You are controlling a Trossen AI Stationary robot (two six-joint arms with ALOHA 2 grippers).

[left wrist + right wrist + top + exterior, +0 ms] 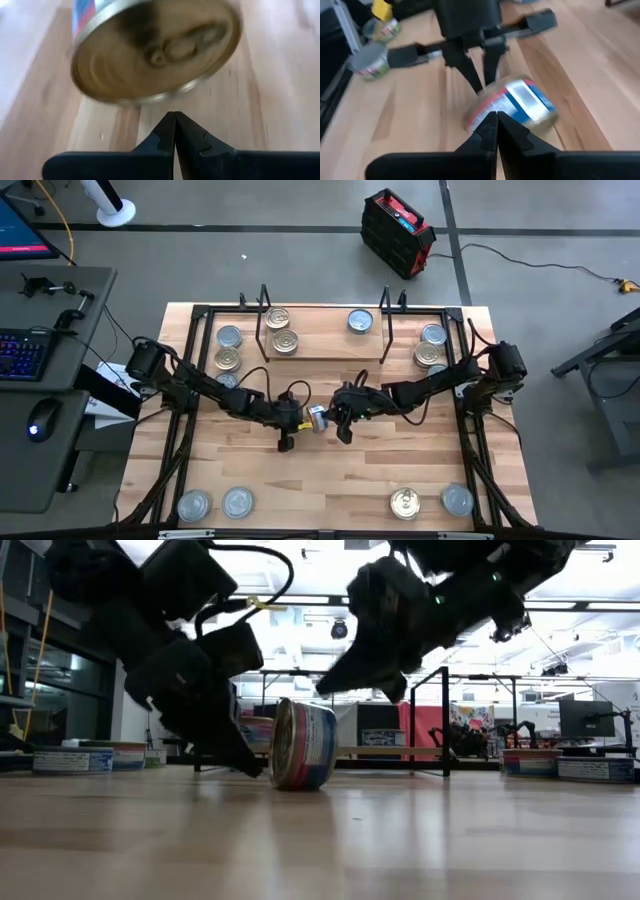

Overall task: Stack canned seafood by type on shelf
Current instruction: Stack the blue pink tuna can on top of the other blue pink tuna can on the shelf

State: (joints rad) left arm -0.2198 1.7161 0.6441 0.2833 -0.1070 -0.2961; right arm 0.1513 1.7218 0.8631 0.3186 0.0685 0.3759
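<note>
Tin [318,418] is standing on its edge at the middle of the table [330,480], lid facing the left arm and label band running round it, so its axis is lying level along the line between the two arms and it is free to roll towards or away from the shelf [320,340]. Both claws are crowding it from opposite sides: the left gripper [174,131] is pointing straight at the gold lid with its fingers pressed together on nothing, and the right gripper [496,130] is closing in on the labelled side, fingers likewise clamped together and holding nothing. Neither is gripping the tin; whether either tip is touching it I cannot tell. Each arm is sitting about equally near, the tin lying just between their tips. Judging from this, a shut claw cannot lift it, so tipping it flat or opening around its rim is looking necessary before it goes anywhere. Other tins [279,329] are resting on the shelf board and more are waiting at the near corners [405,503]
</note>
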